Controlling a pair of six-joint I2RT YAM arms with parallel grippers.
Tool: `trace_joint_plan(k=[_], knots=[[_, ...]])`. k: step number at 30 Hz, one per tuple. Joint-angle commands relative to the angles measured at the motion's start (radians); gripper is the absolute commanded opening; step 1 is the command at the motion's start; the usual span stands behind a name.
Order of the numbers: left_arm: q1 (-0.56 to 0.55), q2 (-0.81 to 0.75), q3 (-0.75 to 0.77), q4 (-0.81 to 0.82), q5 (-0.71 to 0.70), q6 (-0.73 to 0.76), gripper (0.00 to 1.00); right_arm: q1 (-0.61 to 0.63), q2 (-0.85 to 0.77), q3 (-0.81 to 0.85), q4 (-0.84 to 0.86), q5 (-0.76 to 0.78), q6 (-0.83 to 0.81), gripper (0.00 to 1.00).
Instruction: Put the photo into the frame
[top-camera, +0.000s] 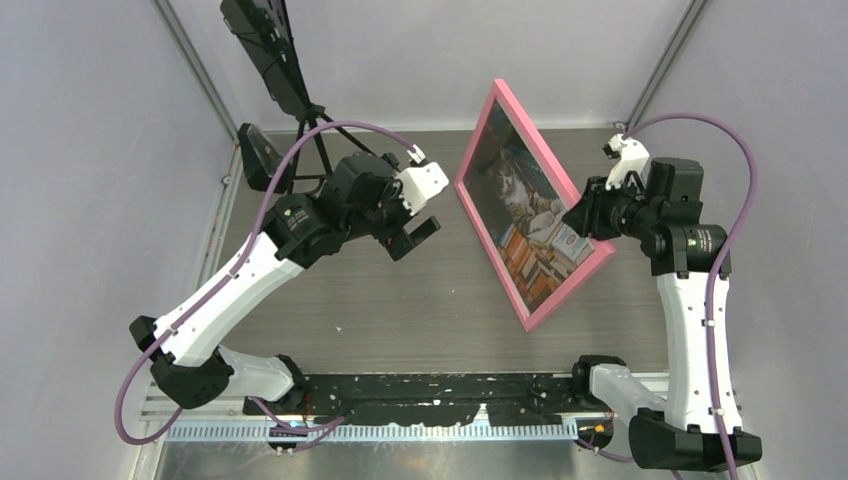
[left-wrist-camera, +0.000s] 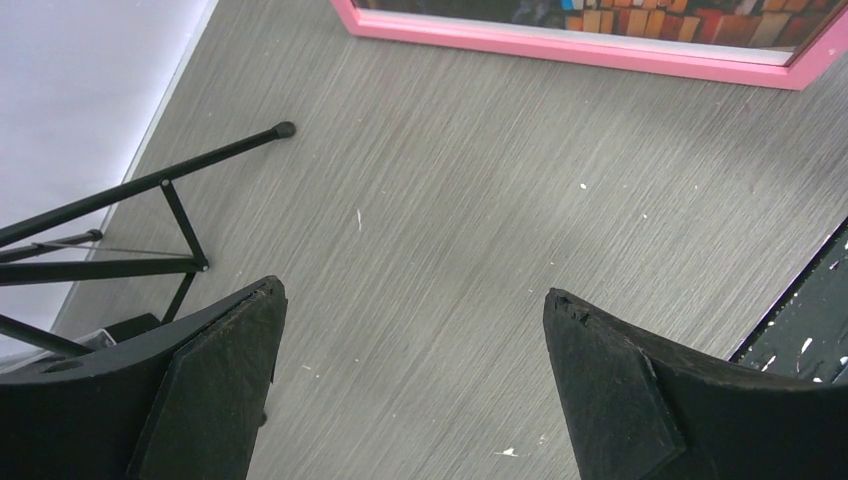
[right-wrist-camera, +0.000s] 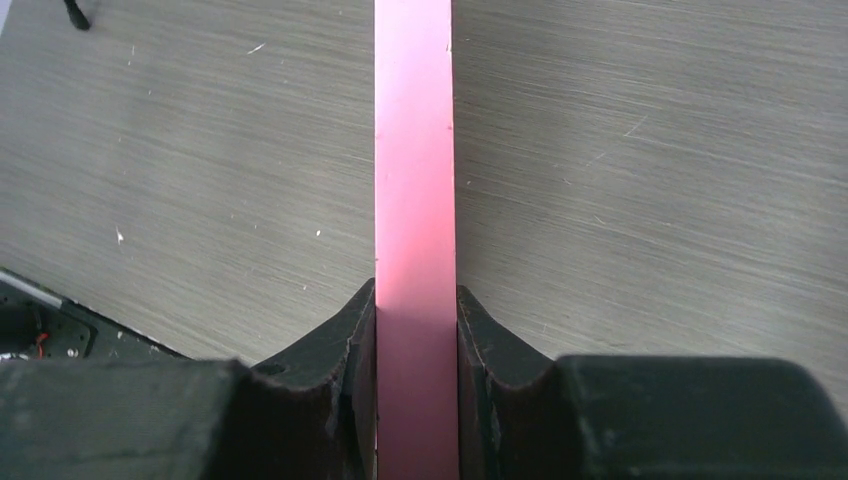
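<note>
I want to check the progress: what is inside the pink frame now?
The cat photo sits inside the pink frame, which the right gripper holds tilted. Whatever is behind the photo is covered.

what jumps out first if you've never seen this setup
A pink frame, tipped steeply up over the middle of the table, with a cat photo showing in it. The right hand is clamped on its right rail, while the left hand hangs wide open over the table to its left.
</note>
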Motion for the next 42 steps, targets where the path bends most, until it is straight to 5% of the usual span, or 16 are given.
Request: trace_joint_plan(k=[1,21,42], knots=[[0.006,-0.036,-0.01,0.05,0.017,-0.01,1.0,-0.032,-0.044,-0.043,0.178,-0.083,0.052,0.06],[0.006,-0.041,-0.02,0.05,0.033,-0.01,1.0,-0.175,-0.045,-0.266,0.249,-0.147,0.078,0.05],[0.007,-0.042,-0.057,0.07,0.001,-0.005,1.0,-0.296,-0.114,-0.621,0.61,-0.332,0.295,0.05]])
